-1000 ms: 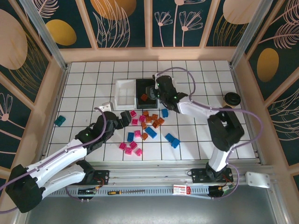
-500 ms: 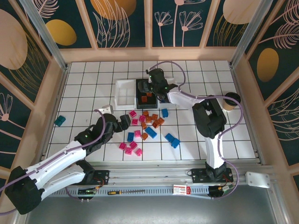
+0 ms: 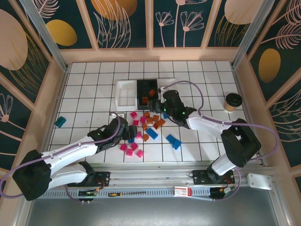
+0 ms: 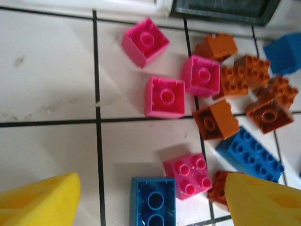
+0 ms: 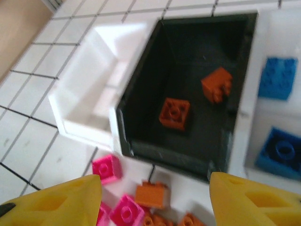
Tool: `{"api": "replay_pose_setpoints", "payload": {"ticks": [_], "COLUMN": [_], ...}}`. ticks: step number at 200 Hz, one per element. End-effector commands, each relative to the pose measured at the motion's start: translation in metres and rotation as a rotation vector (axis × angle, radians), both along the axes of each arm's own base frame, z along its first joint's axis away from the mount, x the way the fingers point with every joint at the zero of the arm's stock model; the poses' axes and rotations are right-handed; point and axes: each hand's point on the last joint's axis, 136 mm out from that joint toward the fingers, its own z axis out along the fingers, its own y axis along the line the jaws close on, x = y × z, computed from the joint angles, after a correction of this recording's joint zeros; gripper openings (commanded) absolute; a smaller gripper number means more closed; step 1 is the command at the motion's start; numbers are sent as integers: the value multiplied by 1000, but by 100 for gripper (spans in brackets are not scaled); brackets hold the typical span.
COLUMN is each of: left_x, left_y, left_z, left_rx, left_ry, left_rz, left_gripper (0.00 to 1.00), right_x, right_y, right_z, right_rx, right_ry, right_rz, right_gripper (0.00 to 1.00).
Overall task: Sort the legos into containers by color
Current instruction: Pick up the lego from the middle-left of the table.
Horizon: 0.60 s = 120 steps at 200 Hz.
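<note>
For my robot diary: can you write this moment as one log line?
left claw: open above blue lego | right claw: open, empty | black tray: two orange legos

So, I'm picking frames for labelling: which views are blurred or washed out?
Right wrist: soft all over, the white tray washed out. Left wrist: the legos fairly sharp, the yellow tool fingers blurred. Top external: sharp, evenly lit.

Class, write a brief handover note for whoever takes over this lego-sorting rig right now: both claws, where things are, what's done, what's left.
Left claw: open, empty, over a blue brick in the loose pile.
Right claw: open, empty, near the black tray.
Done: two orange bricks in black tray, two blue bricks in the right white tray.
To do: the pile; left white tray has no pink yet.
</note>
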Motion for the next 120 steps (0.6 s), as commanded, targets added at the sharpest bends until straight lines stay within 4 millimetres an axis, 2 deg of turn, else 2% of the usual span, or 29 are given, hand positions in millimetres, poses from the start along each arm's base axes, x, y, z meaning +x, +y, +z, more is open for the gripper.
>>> {"api": "replay_pose_setpoints", "payload": {"ticks": [1, 18, 46, 76, 113, 120], "left_x": [-4, -6, -9, -10, -12, -11], "left_y": [-1, 0, -10, -3, -7, -6], "left_z": [-10, -24, -33, -45, -58, -59], "left_rx": [71, 102, 99, 166, 154, 160], "left_ry": [17, 50, 74, 99, 126, 127], "left_rz": [-28, -33, -66, -49, -49, -41], "left_gripper": [75, 69, 69, 61, 61, 58], "right_x": [-9, -15, -19, -19, -21, -21], "right_y": [-10, -18, -28, -32, -34, -34], "right_z": [5, 3, 1, 4, 10, 11], "right_rx": [57, 57, 43, 42, 55, 57], "right_ry": [-14, -15, -22, -35, -48, -51], "right_rz": [-40, -55, -78, -89, -93, -94], "right_gripper": [62, 62, 62, 62, 62, 62]}}
